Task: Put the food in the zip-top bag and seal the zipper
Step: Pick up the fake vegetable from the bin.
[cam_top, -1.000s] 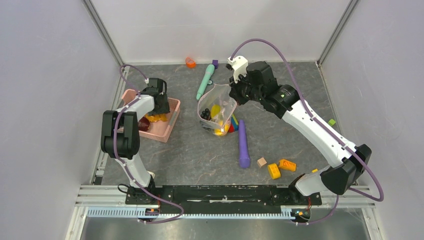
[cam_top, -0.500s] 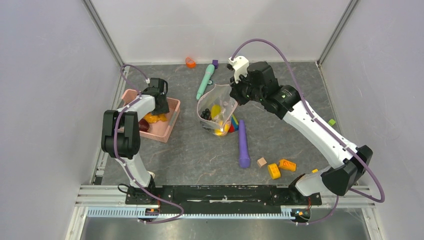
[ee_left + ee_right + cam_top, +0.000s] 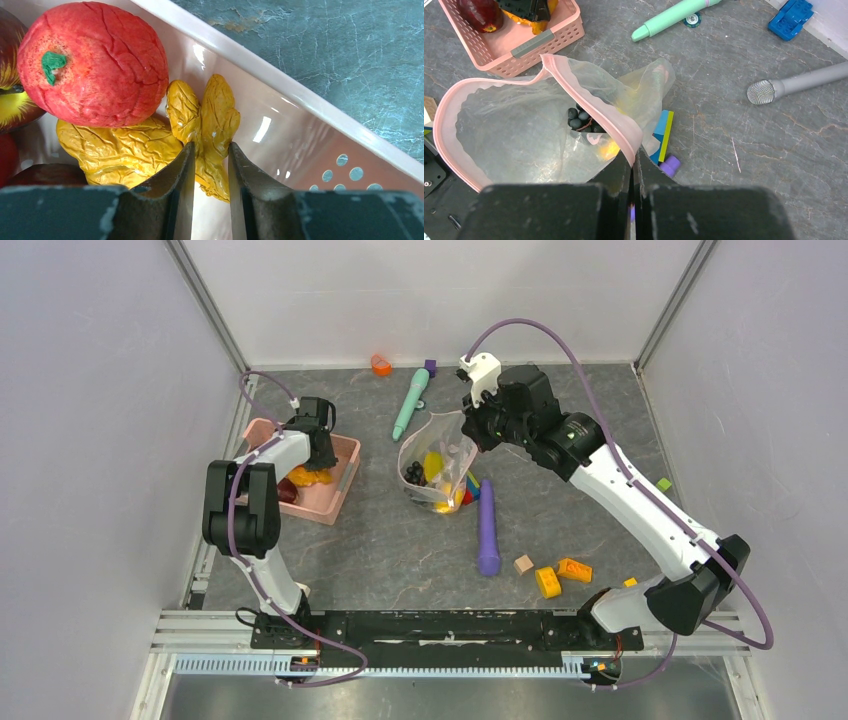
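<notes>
— Left wrist: left gripper [image 3: 210, 150] pinches yellow food [image 3: 220, 115] in the basket [image 3: 300, 92], nine o'clock.
— And right gripper [image 3: 633, 157] clamps the bag [image 3: 514, 130] rim, at the basket's three o'clock. Next, I'd guess: lift, carry across.

No text, label, brand or number can be read in any view. The small round chip [image 3: 692, 19] on the counter [image 3: 774, 150], just beside the mint-green stick [image 3: 671, 16], carries pale marks around its rim, too small to make out as letters or numerals.
</notes>
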`<state>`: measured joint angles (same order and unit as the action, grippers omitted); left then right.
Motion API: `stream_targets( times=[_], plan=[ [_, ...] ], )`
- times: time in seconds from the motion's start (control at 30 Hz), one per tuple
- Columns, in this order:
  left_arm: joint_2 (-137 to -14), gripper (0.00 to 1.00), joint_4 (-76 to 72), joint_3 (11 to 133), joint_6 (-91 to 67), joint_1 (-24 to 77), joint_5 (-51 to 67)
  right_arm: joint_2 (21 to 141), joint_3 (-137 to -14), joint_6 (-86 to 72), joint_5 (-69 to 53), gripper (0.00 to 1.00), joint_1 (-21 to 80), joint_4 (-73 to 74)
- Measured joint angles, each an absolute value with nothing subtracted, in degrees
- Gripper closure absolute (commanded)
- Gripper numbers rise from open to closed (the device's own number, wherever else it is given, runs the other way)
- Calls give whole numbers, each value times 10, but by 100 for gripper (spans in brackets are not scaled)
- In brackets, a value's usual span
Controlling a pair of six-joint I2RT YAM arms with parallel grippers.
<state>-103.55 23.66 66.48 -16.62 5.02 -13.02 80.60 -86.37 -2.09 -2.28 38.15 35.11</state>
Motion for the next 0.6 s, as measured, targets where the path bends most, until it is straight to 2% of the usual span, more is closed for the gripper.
stream_targets(
  times=[0.07,0.13,0.37,0.6],
  plan=[
    [-1035,88,236,665,-167,50,-130,806,-864,-21,-23,100,382,350],
    [-1035,98,237,665,-167,50,-130,806,-863,-21,-23,100,382,348],
    [-1021,98,250,665,-170,50,-130,806,-863,-21,-23,100,382,347],
    [-903,98,275,652,-186,50,-136,804,-858,-21,-23,100,382,342]
  ],
)
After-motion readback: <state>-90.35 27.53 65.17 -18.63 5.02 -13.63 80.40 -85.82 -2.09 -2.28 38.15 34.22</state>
